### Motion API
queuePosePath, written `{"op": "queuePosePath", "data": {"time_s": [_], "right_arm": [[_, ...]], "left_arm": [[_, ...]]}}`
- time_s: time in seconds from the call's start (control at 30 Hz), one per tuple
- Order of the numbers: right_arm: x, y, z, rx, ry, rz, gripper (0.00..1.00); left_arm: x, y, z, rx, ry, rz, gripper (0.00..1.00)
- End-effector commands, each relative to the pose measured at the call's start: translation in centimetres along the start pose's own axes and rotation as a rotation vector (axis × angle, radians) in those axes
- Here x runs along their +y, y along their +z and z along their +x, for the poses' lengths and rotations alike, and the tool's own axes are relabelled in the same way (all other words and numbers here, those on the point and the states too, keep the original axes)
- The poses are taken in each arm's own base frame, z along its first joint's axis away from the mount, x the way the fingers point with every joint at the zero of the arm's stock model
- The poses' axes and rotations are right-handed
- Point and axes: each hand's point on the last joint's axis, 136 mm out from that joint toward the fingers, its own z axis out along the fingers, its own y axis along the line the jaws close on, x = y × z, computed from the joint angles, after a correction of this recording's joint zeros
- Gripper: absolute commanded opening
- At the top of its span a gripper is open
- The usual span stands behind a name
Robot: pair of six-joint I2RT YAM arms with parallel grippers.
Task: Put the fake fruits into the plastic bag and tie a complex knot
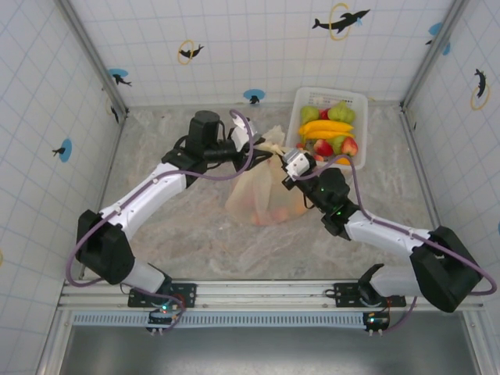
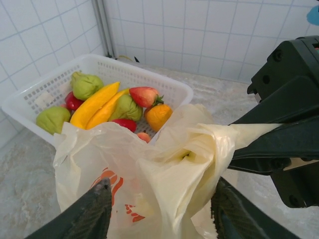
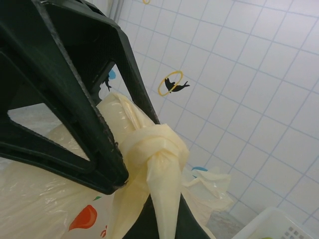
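On the marbled table (image 1: 195,250), one plastic bag (image 1: 262,191): right gripper (image 1: 283,156) clamps it, left gripper (image 2: 160,188) gapes.

Both arms reach inward; the left end effector (image 2: 158,196) gapes open, the right end effector (image 1: 286,156) is clamped shut.

My two arms wear white shells on the long links and black housings at every joint. The left arm (image 1: 148,195) and the right arm (image 1: 391,230) each trail a lilac cable (image 1: 251,148) that loops loose alongside. At six o'clock in the overhead view, my black base plates (image 1: 160,297) are bolted to a silver rail (image 1: 266,297), with tiny green lights (image 1: 160,310) beside them. A white block (image 1: 298,162) caps each wrist. My left claw (image 2: 159,191) has matte charcoal fingers (image 2: 94,211) with rounded, grainy tips. My right claw (image 3: 137,204) has dark green-black fingers (image 3: 65,99) shaped as open triangular frames.
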Motion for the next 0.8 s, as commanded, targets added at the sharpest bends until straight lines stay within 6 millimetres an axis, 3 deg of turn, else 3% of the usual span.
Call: {"op": "queuePosePath", "data": {"time_s": [0.0,0.13,0.23,0.3,0.5,0.77], "right_arm": [[-0.3,-0.5,-0.9,-0.028,0.027,-0.007,0.0],[-0.2,-0.5,-0.9,-0.012,0.029,-0.03,0.0],[-0.4,-0.6,-0.5,0.041,-0.002,-0.048,0.0],[-0.6,-0.8,-0.3,0.077,-0.026,-0.066,0.1],[-1.4,-1.3,-0.4,0.167,-0.135,-0.112,0.38],[-0.9,0.1,-0.3,0.234,-0.194,-0.204,0.57]], "left_arm": [[-0.5,0.6,0.5,0.002,0.021,0.049,0.43],[-0.5,0.8,0.6,0.007,0.021,0.048,0.18],[-0.5,0.6,0.5,0.005,0.029,0.039,0.05],[-0.4,0.5,0.4,0.005,0.035,0.032,0.01],[-0.9,0.4,-0.1,-0.003,0.054,0.033,0.0],[-1.3,0.5,-0.3,-0.005,0.069,0.034,0.0]]}}
